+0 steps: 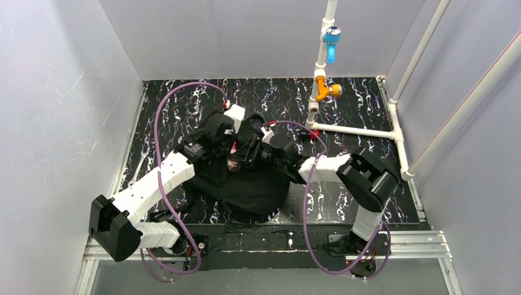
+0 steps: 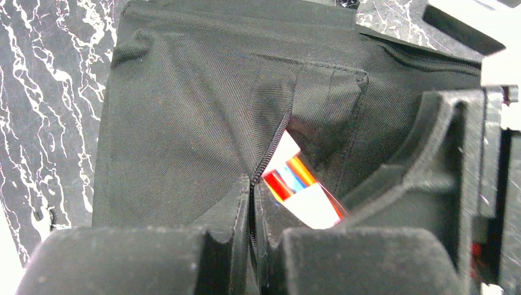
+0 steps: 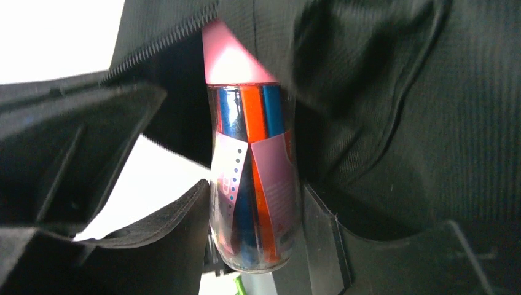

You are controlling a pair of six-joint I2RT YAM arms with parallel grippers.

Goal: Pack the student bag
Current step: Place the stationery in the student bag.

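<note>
The student bag (image 1: 246,187) lies at the near middle of the table (image 1: 356,104). Fabric at its opening is pinched in the closed left gripper (image 2: 252,206). A striped bottle (image 3: 252,178), clamped by the right gripper (image 3: 255,215), is partly inserted. Release and closure appear outstanding.

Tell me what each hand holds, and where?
The right hand grips a striped bottle by its near end; the left hand pinches the student bag at its zipper edge.
</note>
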